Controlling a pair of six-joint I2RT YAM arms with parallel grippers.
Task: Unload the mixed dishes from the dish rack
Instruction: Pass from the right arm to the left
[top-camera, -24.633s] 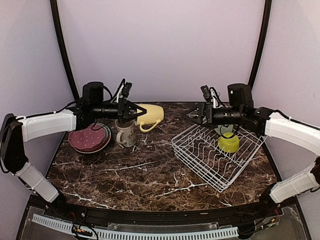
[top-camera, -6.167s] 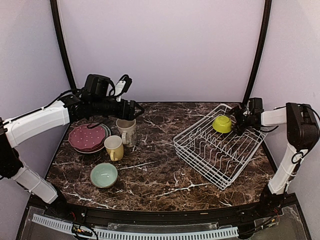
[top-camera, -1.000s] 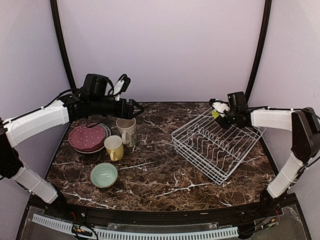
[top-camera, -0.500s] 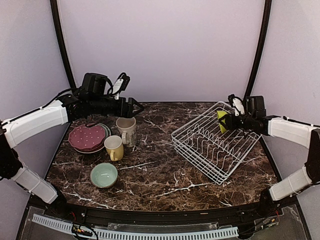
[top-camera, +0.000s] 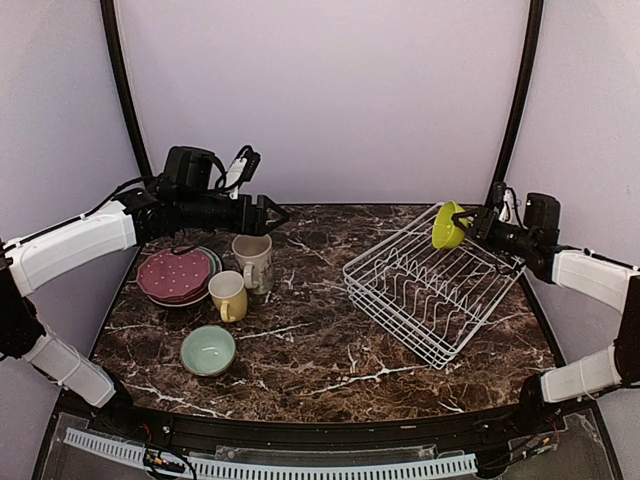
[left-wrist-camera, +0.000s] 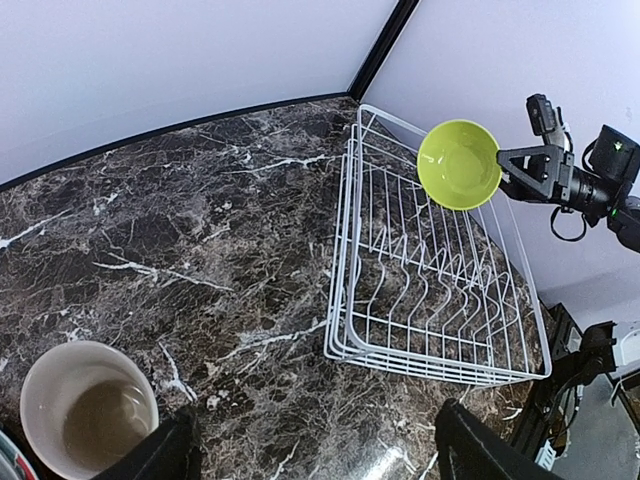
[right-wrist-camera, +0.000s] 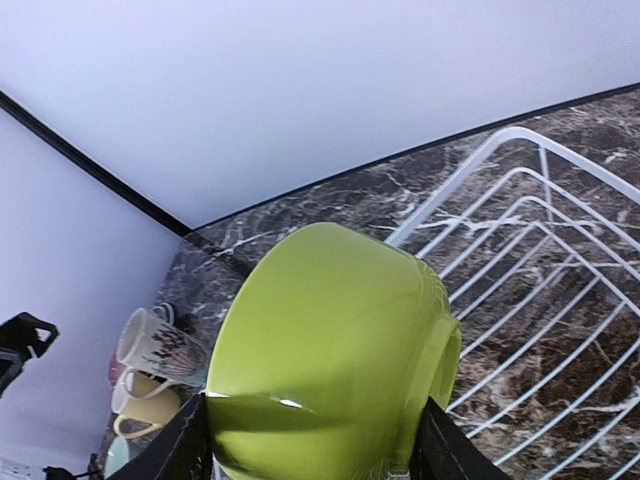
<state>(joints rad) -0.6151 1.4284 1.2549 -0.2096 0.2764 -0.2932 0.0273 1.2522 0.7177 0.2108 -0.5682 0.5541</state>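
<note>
Lime-green bowl (top-camera: 447, 226) – tipped on edge – mouth facing left.

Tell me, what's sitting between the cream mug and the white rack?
Nothing. Only bare marble table lies between the cream mug and the dish rack, clearest in the top external view.
</note>
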